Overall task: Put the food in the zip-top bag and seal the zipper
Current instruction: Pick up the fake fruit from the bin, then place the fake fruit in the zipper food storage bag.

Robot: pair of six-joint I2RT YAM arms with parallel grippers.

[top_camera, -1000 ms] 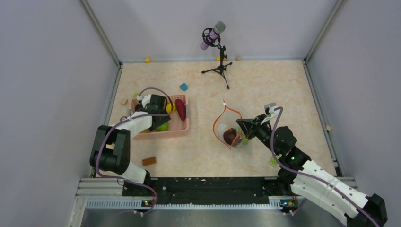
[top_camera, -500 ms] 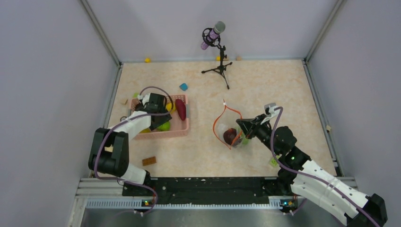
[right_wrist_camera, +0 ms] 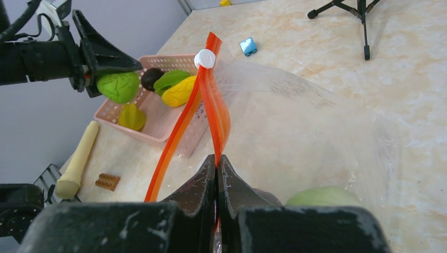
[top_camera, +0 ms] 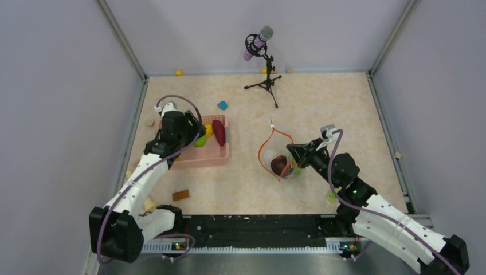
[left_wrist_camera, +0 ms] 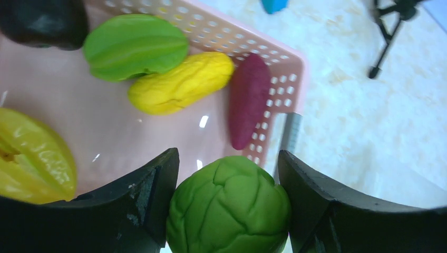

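Note:
My left gripper [top_camera: 198,139] is shut on a bright green round food piece [left_wrist_camera: 229,208] and holds it above the pink basket [left_wrist_camera: 274,68]. In the basket lie a yellow piece [left_wrist_camera: 179,83], a striped green piece [left_wrist_camera: 136,46], a maroon piece [left_wrist_camera: 248,100], a yellow star-shaped piece [left_wrist_camera: 31,155] and a dark brown piece [left_wrist_camera: 45,21]. My right gripper [right_wrist_camera: 217,161] is shut on the orange-red zipper strip [right_wrist_camera: 216,113] and holds the clear bag [top_camera: 275,157] open. The white slider [right_wrist_camera: 204,58] sits at the strip's far end. A dark round piece [top_camera: 278,165] and a light green piece [right_wrist_camera: 324,196] lie inside the bag.
A microphone on a tripod [top_camera: 263,63] stands at the back. A blue block [top_camera: 222,105] lies behind the basket, a brown block [top_camera: 180,195] in front of it. A tan rod [right_wrist_camera: 78,161] lies left of the basket. Grey walls enclose the table.
My left arm has risen and stretched out, lifting the bright green piece up from the basket. The right gripper and the bag have not moved.

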